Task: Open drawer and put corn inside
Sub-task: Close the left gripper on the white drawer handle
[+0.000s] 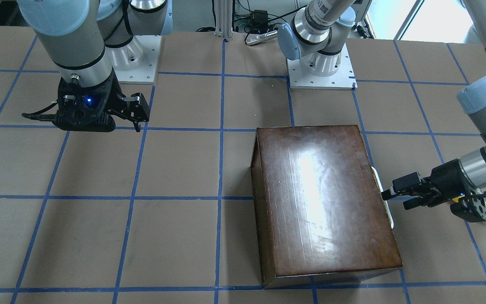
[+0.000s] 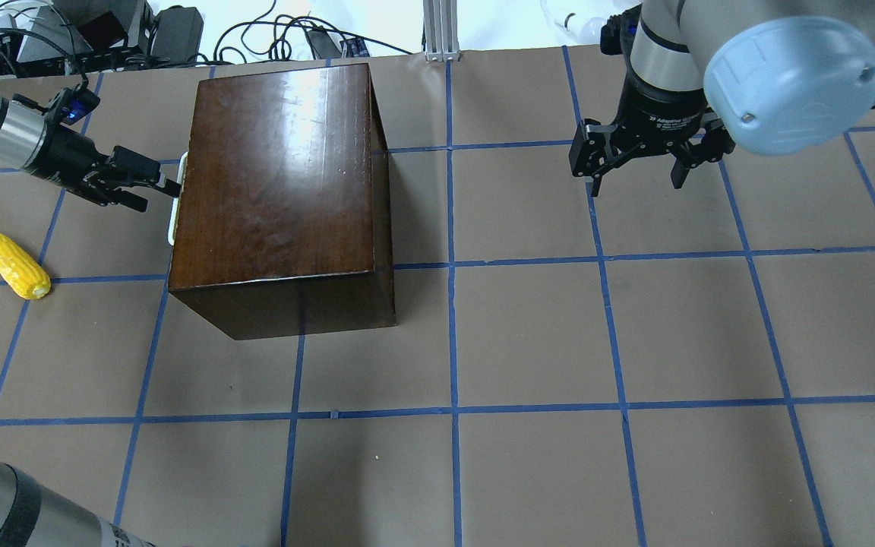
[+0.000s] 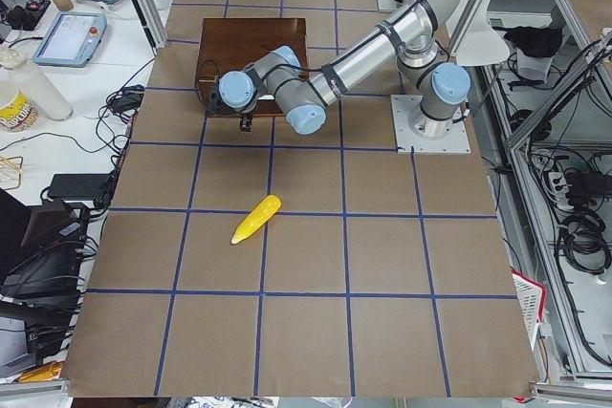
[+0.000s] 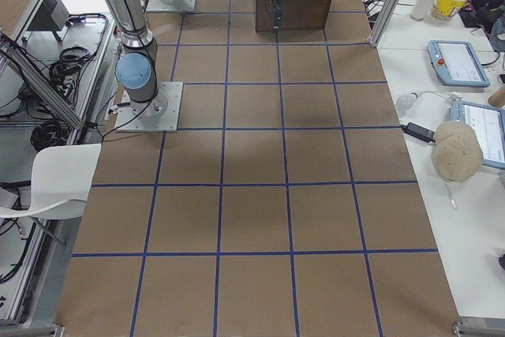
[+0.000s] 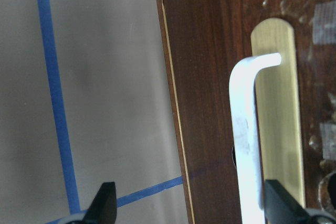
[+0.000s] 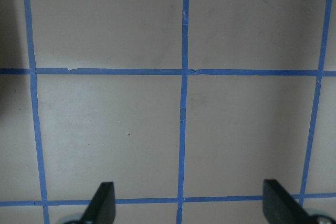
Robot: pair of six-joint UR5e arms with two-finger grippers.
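Drawer [image 5: 210, 103] closed, left gripper [image 2: 155, 191] fingers spread wide at its whitish handle [image 5: 247, 129], corn [image 2: 16, 264] lying at that gripper's 7 o'clock, right gripper [image 2: 635, 178] also wide, at 3 o'clock of box [image 2: 278, 175].

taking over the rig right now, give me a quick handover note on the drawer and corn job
Open: the left end effector, at the drawer's handle, which sits inside its jaws, not yet clamped.
Open and empty: the right end effector, over bare table, well away from the box.
Things: the drawer looks shut, with its front flush with the box. The corn lies on the table on the robot's left of the box, apart from it.
Done: only lining up on the handle.
Left: clamp the handle, pull the drawer out, pick up the corn, put it inside.
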